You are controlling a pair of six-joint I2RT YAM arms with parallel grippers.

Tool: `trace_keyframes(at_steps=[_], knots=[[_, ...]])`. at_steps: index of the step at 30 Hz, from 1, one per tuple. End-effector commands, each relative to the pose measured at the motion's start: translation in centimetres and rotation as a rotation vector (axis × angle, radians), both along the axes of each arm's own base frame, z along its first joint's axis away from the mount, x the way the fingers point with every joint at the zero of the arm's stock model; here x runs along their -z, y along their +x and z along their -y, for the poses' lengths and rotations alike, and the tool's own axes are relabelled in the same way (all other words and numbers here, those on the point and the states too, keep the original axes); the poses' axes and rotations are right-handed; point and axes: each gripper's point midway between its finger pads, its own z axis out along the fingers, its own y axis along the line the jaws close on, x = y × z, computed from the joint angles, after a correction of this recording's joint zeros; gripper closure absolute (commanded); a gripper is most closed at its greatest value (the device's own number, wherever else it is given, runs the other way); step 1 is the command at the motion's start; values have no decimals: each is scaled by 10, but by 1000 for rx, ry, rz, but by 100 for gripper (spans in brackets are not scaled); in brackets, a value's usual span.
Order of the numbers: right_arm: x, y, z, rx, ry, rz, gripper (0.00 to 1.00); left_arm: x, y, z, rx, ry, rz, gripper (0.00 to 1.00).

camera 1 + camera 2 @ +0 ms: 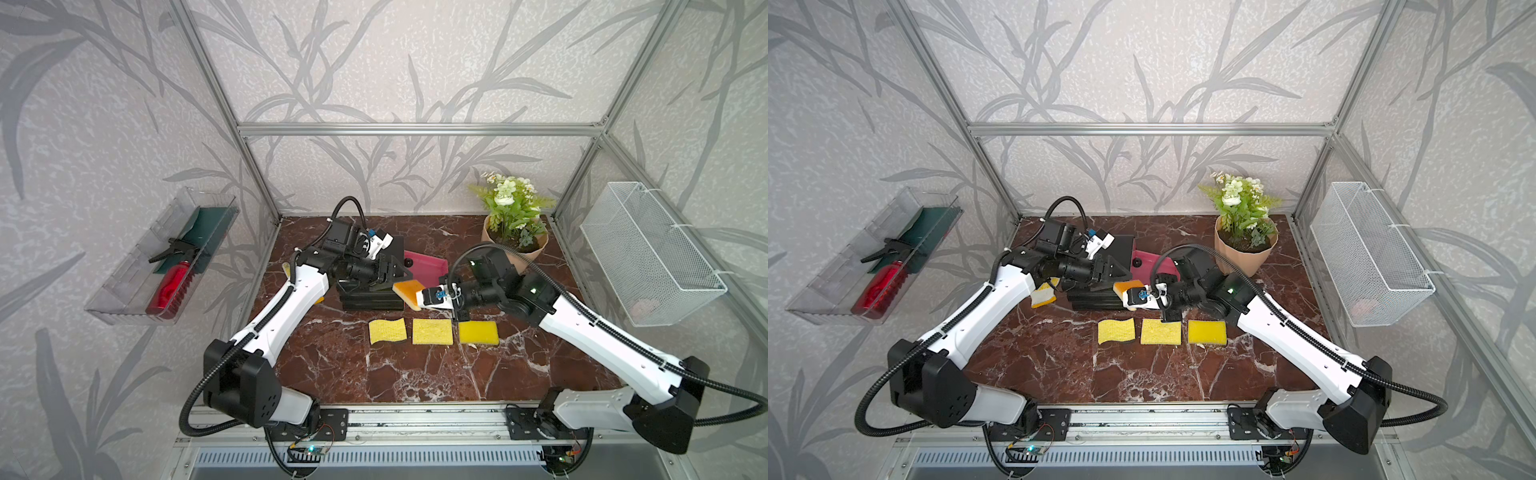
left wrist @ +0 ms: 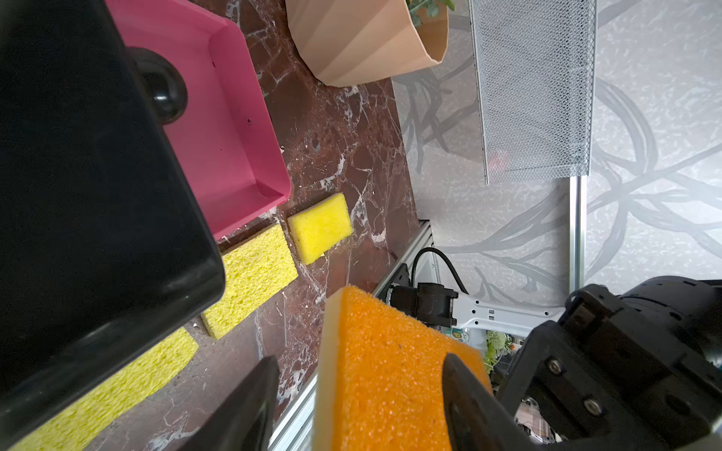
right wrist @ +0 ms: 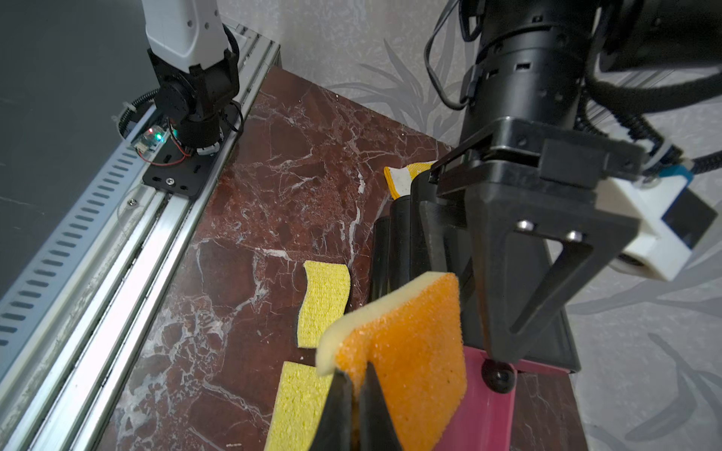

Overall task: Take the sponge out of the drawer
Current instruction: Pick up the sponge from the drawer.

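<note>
Sponge (image 1: 409,291), orange-faced with a pale backing, hangs above the tabletop (image 1: 374,374), clear of the pink drawer (image 2: 234,117). The clenched right gripper (image 3: 353,371) pinches it at one edge. Its long axis runs from there toward the left gripper (image 2: 359,358), whose jaws stand apart on either side of the free end. The left arm is nearer that end, so a handover looks likely.

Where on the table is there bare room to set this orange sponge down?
The widest bare marble lies between the row of three yellow sponges and the front rail. A smaller patch sits behind the pink drawer, beside the plant pot. It is crowded around the black drawer unit and the orange sponge.
</note>
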Motion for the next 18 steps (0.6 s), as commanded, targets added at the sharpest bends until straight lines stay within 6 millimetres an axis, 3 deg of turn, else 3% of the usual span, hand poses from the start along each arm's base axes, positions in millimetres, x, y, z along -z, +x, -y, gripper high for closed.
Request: trace_keyframes(at_steps=[1,5,13,16,18], knots=[[-7,-2,-2,-35,-15,39,98,-9,-10,5,37,-37,0,36],[-7,1,-5,-31,-22,52,98,-8,-14,9,57,-46,-8,48],[-4,7,-9,-1,-8,49,92,-10,-18,16,85,-60,-9,100],[-3,11,-9,27,-6,33,84,-14,-19,17,88,-65,5,100],[-3,16,-10,63,13,38,74,-16,-18,15,75,-52,26,100]])
